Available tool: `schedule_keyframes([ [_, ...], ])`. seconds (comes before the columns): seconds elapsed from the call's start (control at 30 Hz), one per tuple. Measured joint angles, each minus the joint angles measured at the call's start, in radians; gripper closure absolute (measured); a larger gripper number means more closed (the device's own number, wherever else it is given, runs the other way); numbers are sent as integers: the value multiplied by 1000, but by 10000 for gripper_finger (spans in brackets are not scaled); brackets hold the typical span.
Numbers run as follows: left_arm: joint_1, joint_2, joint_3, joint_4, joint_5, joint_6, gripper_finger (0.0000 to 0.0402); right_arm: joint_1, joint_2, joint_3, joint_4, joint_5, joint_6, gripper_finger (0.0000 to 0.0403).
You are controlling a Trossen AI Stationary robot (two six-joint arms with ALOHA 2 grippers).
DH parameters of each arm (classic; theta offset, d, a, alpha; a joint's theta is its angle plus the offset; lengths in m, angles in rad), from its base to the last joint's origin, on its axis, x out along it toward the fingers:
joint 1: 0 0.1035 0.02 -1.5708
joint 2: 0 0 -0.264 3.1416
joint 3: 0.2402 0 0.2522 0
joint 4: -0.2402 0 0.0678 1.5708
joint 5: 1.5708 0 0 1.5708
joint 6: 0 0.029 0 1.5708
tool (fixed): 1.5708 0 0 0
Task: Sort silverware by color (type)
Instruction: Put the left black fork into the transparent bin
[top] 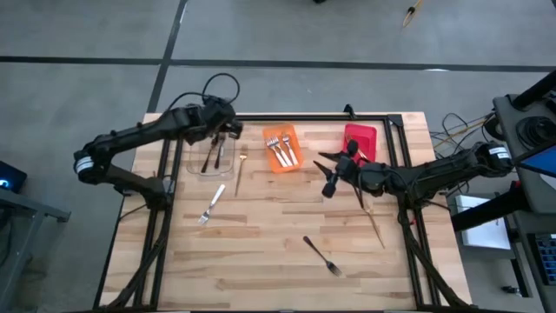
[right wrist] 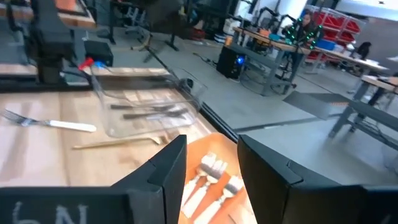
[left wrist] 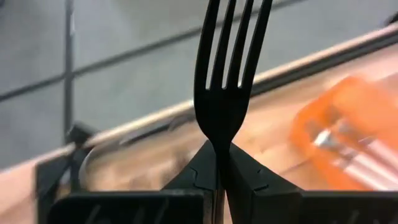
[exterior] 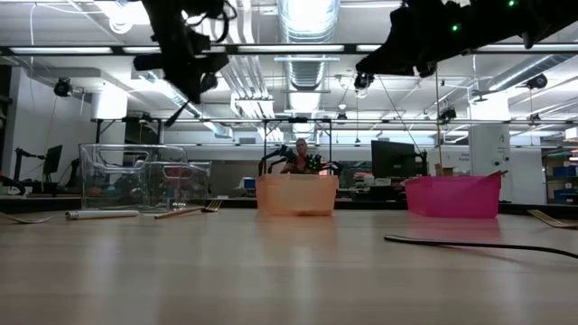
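Note:
My left gripper (top: 224, 124) hangs over the far end of the clear bin (top: 211, 159) and is shut on a dark fork (left wrist: 227, 68). Dark forks (right wrist: 149, 112) lie inside that bin. My right gripper (right wrist: 211, 165) stands open and empty to the right of the orange bin (top: 281, 148), which holds white-handled forks (right wrist: 211, 177). Flat on the table lie a white-handled fork (top: 211, 205), a gold fork (top: 241, 170) beside the clear bin, a dark fork (top: 322, 256) and another gold fork (top: 373, 223). My left gripper pinches the dark fork at its neck (left wrist: 219, 146), just below the tines, between the two shut fingers. The tines stick out past the fingertips, in line with the fingers. The fork is lifted clear; its handle is hidden behind the fingers.
A red bin (top: 360, 139) stands at the far right, beside my right gripper. A black frame (top: 313, 116) runs along the table's far edge and down its sides. Bare wood (top: 261, 261) lies in the near half of the table.

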Motion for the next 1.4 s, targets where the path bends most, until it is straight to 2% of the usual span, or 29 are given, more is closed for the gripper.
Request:
schedule_keyframes([
  [0.1,53,13,-3,-68,72,-21,402,-19,0,0,-44,0,13,268],
  [0.27,131,48,-5,-73,265,17,402,-38,0,0,-100,0,23,264],
  [0.4,173,78,-16,-88,360,25,402,-38,0,0,-110,0,21,266],
  [0.6,217,134,-43,-101,399,0,402,-38,0,0,-113,0,12,270],
  [0.87,219,209,-50,-114,410,-12,402,-38,0,0,-113,0,12,268],
  [1.4,275,241,-83,-126,458,-52,401,-38,0,-1,-115,0,12,270],
])
